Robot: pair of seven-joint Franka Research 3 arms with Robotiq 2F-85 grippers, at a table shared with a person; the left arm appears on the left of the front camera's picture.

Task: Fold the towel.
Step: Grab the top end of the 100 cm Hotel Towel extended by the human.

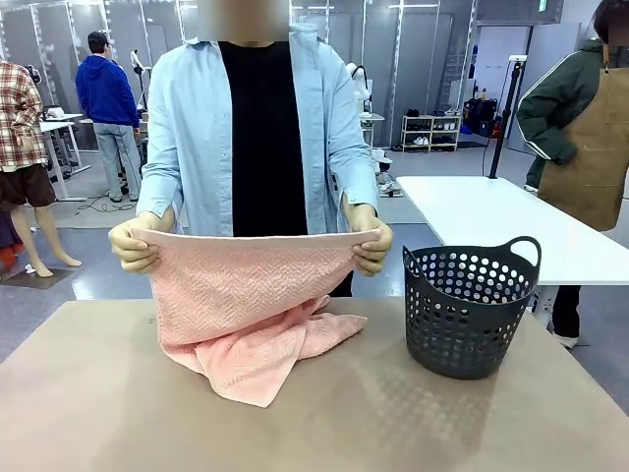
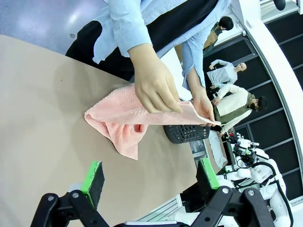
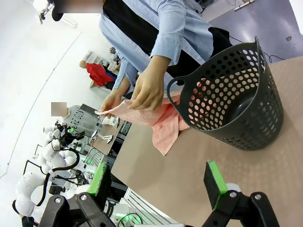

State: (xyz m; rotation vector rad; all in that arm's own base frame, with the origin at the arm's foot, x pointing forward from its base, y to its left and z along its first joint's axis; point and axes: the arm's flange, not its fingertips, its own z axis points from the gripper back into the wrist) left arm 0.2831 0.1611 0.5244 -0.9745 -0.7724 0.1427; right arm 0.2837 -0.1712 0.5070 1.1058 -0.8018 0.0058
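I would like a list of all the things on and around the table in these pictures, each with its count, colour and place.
towel: one, salmon pink, top edge held up, lower part crumpled on the table
basket: one, dark grey, upright on the table, on the robot's right of the towel
table: one, beige, foreground
white table: one, white, behind the basket
person's right hand: one, grips the towel's top corner
person's left hand: one, grips the other top corner
left gripper: one, black, green pads, open
right gripper: one, same colours, open

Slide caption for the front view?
Person holds the towel up by two corners, its lower part resting on the table left of the basket.
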